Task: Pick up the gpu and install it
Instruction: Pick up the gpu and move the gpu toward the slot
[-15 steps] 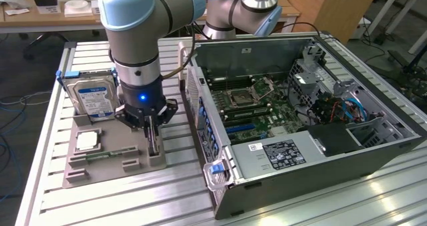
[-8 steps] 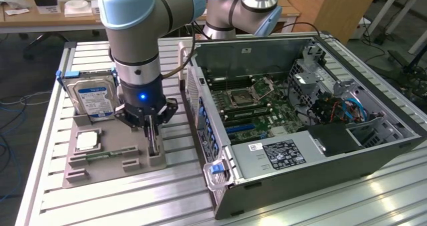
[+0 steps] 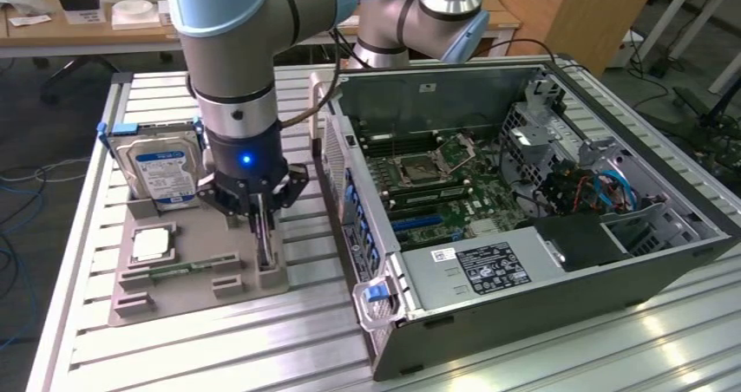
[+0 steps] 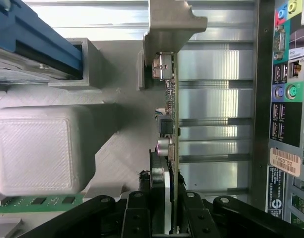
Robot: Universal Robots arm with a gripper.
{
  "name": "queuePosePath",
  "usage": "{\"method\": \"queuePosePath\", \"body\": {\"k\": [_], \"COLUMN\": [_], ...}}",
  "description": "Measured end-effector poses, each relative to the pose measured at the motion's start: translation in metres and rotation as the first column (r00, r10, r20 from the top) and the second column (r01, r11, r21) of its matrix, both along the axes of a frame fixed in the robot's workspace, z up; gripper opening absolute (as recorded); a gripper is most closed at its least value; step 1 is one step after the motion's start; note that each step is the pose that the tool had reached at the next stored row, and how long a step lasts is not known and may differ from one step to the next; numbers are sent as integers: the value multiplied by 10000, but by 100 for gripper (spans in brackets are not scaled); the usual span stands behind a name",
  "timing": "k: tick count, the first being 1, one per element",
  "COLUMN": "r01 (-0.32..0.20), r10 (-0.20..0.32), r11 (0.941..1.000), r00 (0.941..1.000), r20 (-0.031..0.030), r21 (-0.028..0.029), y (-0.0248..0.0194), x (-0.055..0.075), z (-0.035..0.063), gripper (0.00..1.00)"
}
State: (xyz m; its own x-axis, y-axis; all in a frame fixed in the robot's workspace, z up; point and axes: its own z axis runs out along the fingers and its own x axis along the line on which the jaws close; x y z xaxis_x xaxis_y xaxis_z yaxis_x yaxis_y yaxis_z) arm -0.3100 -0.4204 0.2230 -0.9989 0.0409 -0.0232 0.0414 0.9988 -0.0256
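Bright even light, glare on table [image 3: 654, 336]

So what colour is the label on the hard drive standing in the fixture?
Blue and white. The hard drive label shows best in the exterior view.
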Motion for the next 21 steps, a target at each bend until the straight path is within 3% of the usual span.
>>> {"method": "queuePosePath", "body": {"k": [21], "r01": [0], "r10": [0], "r11": [10000], "r00": [10000], "r20": [0], "r21": [0], "y": [0], "x": [0], "z": [454], "gripper": [28]}}
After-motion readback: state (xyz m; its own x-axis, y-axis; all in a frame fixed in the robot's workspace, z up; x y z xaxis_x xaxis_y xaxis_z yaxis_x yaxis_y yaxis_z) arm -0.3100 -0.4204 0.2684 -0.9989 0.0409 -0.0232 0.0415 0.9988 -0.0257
